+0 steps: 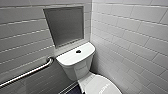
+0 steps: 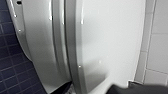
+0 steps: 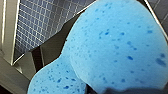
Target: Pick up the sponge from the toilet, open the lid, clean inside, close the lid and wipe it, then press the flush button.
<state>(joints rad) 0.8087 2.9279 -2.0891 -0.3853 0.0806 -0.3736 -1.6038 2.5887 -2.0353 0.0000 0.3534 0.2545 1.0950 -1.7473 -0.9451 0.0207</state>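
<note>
white-tiled corner (image 1: 130, 37), toilet (image 1: 75, 60) w/ lid (image 1: 100, 86) down: right pincer (image 3: 117, 90) looks clenched on sponge (image 3: 112, 50); left pincer (image 2: 96, 89) (can't tell its state) sits right at lid's side rim, the nearer arm for lifting.

Corner toilet (image 1: 84, 74), tight on one side.
Tiled wall (image 1: 130, 37) close beside tank (image 1: 75, 60) and lid (image 1: 100, 86); grab bar (image 1: 27, 72) juts from other wall. Open room above tank, button (image 1: 78, 51), lid; side over floor (image 2: 10, 62) free.

White tile walls (image 1: 130, 32) with a grey recessed niche (image 1: 65, 25), steel grab bar (image 1: 27, 72), dark blue tiled floor (image 2: 10, 72).
</note>
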